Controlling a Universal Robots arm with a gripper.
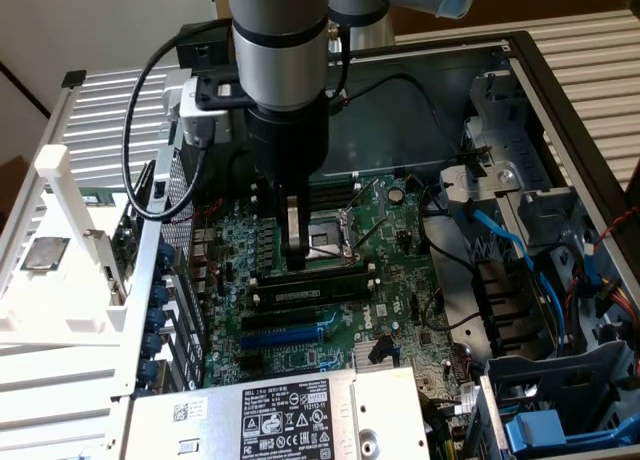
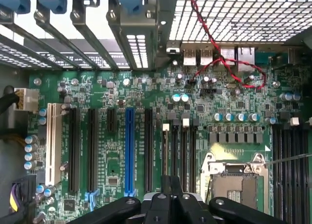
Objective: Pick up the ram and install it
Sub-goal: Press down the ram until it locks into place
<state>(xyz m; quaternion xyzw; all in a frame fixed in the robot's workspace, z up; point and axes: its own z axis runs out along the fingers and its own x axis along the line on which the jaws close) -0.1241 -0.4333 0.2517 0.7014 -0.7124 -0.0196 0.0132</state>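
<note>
The ram (image 1: 305, 292) is a long dark stick with a small white label. It stands on edge in the memory slot nearest the blue expansion slot (image 1: 285, 330) on the green motherboard (image 1: 395, 310). In the wrist view the ram (image 2: 165, 156) shows edge-on as a thin strip between white end clips. My gripper (image 1: 297, 242) hangs just above the board, beside the slots and the CPU socket (image 1: 328, 242), apart from the ram. Its fingers (image 2: 170, 185) are pressed together with nothing between them.
The open case walls (image 1: 560, 90) ring the board. A power supply (image 1: 290, 415) sits at the front, and drive cages with blue cables (image 1: 500, 240) at the exterior view's right. A white fixture (image 1: 60, 240) stands at the left. A red-black wire (image 2: 229, 63) loops near the rear ports.
</note>
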